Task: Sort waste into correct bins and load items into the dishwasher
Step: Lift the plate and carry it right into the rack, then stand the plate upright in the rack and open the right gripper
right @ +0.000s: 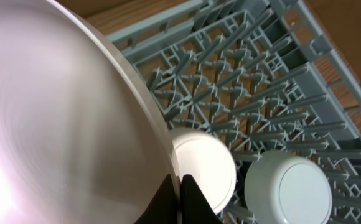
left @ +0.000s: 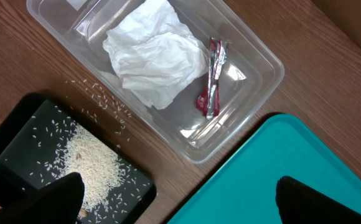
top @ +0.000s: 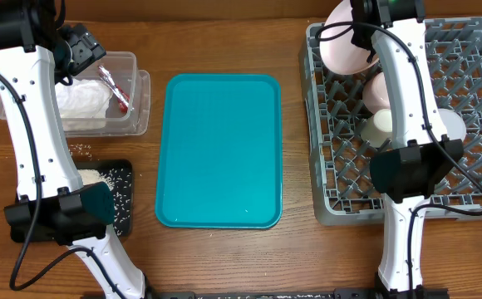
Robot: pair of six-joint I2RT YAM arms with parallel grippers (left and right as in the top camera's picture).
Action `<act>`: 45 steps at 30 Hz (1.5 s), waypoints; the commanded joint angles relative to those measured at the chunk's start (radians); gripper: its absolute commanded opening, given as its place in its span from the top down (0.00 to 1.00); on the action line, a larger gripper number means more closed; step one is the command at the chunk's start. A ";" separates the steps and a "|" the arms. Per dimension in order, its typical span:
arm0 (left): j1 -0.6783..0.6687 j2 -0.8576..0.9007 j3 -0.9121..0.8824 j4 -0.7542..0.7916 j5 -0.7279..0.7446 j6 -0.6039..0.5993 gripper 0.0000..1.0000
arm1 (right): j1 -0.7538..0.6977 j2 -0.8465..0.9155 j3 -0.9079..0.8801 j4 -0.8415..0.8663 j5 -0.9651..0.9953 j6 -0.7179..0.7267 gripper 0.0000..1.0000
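your right tool [right: 179, 186] pinches the rim of the plate [right: 56, 124], holding it tilted over the rack [right: 261, 81], likely so it can slot between pegs. your left tool [left: 180, 200] hangs spread and empty above the clear tub [left: 258, 59], where the napkin [left: 152, 56] and wrapper [left: 211, 78] lie.

I take my workplace for a robotics lab bench dressed up as a kitchen clean-up station. My white left arm [top: 33, 141] and right arm [top: 407, 83] reach over a plain wooden table [top: 299, 249]. At the right of the overhead frame sits a grey pegged dish rack [top: 332, 166] with a pale plate [top: 341, 46] and a bowl [top: 376, 91]. A teal tray [top: 218, 149] lies in the centre, with a clear tub [top: 135, 116] and a black tray [top: 123, 199] at the left. I cannot tell what the room beyond the table is like.
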 commanded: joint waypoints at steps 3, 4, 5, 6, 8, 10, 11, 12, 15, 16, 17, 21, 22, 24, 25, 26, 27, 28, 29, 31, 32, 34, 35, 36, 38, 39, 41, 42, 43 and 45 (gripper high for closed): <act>-0.007 -0.005 0.010 0.002 0.001 -0.006 0.00 | 0.006 -0.027 -0.013 0.043 0.087 0.017 0.96; -0.007 -0.005 0.010 0.002 0.001 -0.006 0.00 | 0.007 -0.027 -0.024 0.051 0.088 0.017 0.96; -0.007 -0.005 0.010 0.002 0.001 -0.006 0.00 | 0.008 -0.027 -0.035 0.059 0.088 0.017 0.96; -0.007 -0.005 0.010 0.002 0.001 -0.006 0.00 | 0.008 -0.027 -0.047 0.066 0.087 0.017 0.96; -0.007 -0.005 0.010 0.002 0.002 -0.006 0.00 | 0.013 -0.027 -0.064 0.075 0.086 0.018 0.96; -0.007 -0.005 0.010 0.002 0.001 -0.006 0.00 | 0.025 -0.027 -0.077 0.077 0.084 0.018 0.96; -0.007 -0.005 0.010 0.002 0.001 -0.006 0.00 | 0.032 -0.027 -0.083 0.077 0.084 0.017 0.96; -0.007 -0.005 0.010 0.002 0.002 -0.006 0.00 | 0.043 -0.027 -0.090 0.078 0.084 0.017 0.96; -0.007 -0.005 0.010 0.002 0.001 -0.006 0.00 | 0.066 -0.027 -0.111 0.092 0.084 0.016 0.96; -0.007 -0.005 0.010 0.002 0.002 -0.006 0.00 | 0.074 -0.027 -0.119 0.092 0.084 0.016 0.96; -0.007 -0.005 0.010 0.002 0.001 -0.006 0.00 | 0.081 -0.026 -0.122 0.091 0.084 0.016 0.96; -0.007 -0.005 0.010 0.002 0.002 -0.006 0.00 | 0.113 -0.025 -0.128 0.080 0.077 0.016 0.96; -0.007 -0.005 0.010 0.002 0.002 -0.006 0.00 | 0.121 -0.025 -0.128 0.079 0.071 0.016 0.96; -0.007 -0.005 0.010 0.002 0.001 -0.006 0.00 | 0.140 -0.025 -0.127 0.072 0.064 0.016 0.96; -0.007 -0.005 0.010 0.002 0.002 -0.006 0.00 | 0.148 -0.025 -0.127 0.069 0.060 0.016 0.96; -0.007 -0.005 0.010 0.002 0.001 -0.006 0.00 | 0.158 -0.025 -0.126 0.063 0.048 0.016 0.93; -0.007 -0.005 0.010 0.002 0.002 -0.006 0.00 | 0.164 -0.025 -0.126 0.060 0.038 0.016 0.88; -0.007 -0.005 0.010 0.002 0.001 -0.006 0.00 | 0.172 -0.028 -0.124 0.053 0.018 0.012 0.76; -0.007 -0.005 0.010 0.002 0.001 -0.006 0.00 | 0.180 -0.031 -0.121 0.047 -0.005 0.012 0.64; -0.007 -0.005 0.010 0.002 0.002 -0.006 0.00 | 0.190 -0.039 -0.106 0.030 -0.051 0.012 0.38; -0.007 -0.005 0.010 0.002 0.001 -0.006 0.00 | 0.193 -0.042 -0.095 0.019 -0.073 0.012 0.36; -0.007 -0.005 0.010 0.002 0.002 -0.006 0.00 | 0.196 -0.059 -0.069 -0.007 -0.123 0.013 0.31; -0.007 -0.005 0.010 0.002 0.002 -0.006 0.00 | 0.196 -0.071 -0.057 -0.019 -0.145 0.013 0.24; -0.007 -0.005 0.010 0.002 0.001 -0.006 0.00 | 0.196 -0.084 -0.050 -0.027 -0.163 0.013 0.15; -0.007 -0.005 0.010 0.002 0.001 -0.006 0.00 | 0.193 -0.123 -0.045 -0.037 -0.194 0.013 0.00; -0.007 -0.005 0.010 0.002 0.001 -0.006 0.00 | 0.190 -0.145 -0.045 -0.042 -0.204 0.013 0.00; -0.007 -0.005 0.010 0.002 0.001 -0.006 0.00 | 0.184 -0.193 -0.045 -0.058 -0.214 0.014 0.00; -0.007 -0.005 0.010 0.002 0.001 -0.006 0.00 | 0.179 -0.216 -0.045 -0.069 -0.217 0.014 0.00; -0.007 -0.005 0.010 0.002 0.001 -0.006 0.00 | 0.174 -0.243 -0.045 -0.086 -0.217 0.021 0.00; -0.007 -0.005 0.010 0.002 0.001 -0.006 0.00 | 0.164 -0.288 -0.045 -0.126 -0.217 0.040 0.00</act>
